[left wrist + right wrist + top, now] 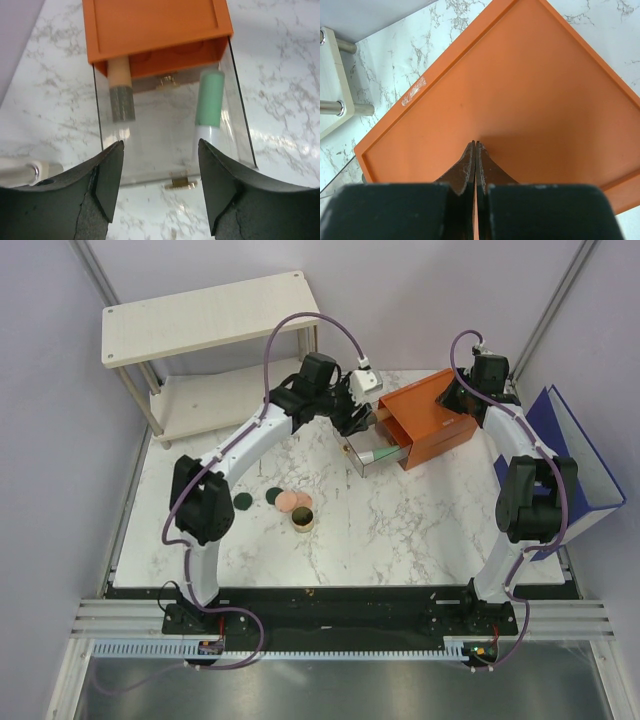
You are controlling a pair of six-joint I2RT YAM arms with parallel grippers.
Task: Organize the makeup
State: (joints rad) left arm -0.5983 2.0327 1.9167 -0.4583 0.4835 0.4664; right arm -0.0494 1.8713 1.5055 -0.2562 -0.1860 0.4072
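The orange drawer box [430, 418] stands at the back right with its clear drawer [170, 145] pulled out. Inside the drawer lie a tan tube [120, 92] and a mint-green tube [209, 100]. My left gripper [160, 165] is open and empty, just above the drawer's front with its gold handle [180, 181]. My right gripper [476, 145] is shut, with its tips on the box's top [520, 90]. Two dark green discs [241, 502], [273, 496], two overlapping peach-pink discs [295, 501] and the gold-rimmed jar [302, 518] sit on the table at centre left.
A white two-level shelf [200, 330] stands at the back left. A blue folder-like box [570, 460] leans at the table's right edge beside the right arm.
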